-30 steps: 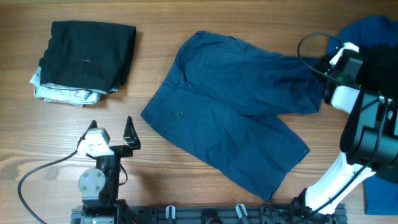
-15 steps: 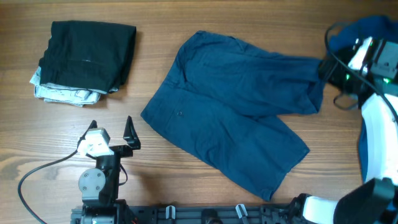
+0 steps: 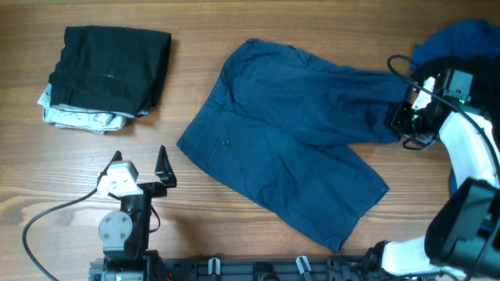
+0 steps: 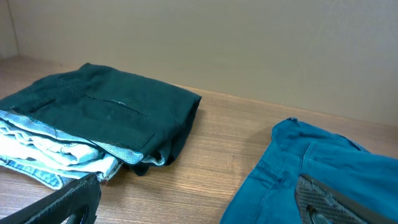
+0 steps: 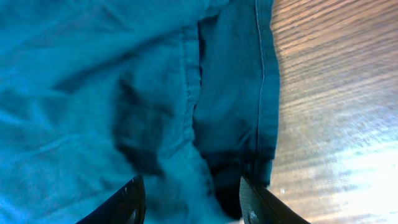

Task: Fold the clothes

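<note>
Navy shorts (image 3: 289, 164) lie spread in the middle; my right gripper (image 3: 406, 121) straddles the far leg's hem, fingers half apart, grip unclear to me. I want both layers pinched squarely before lifting; left gripper (image 3: 141, 165) sits wide open.

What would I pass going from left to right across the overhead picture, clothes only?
folded black garment lying on a pale patterned garment → dark blue shorts spread out flat → royal blue garment at the right edge
</note>
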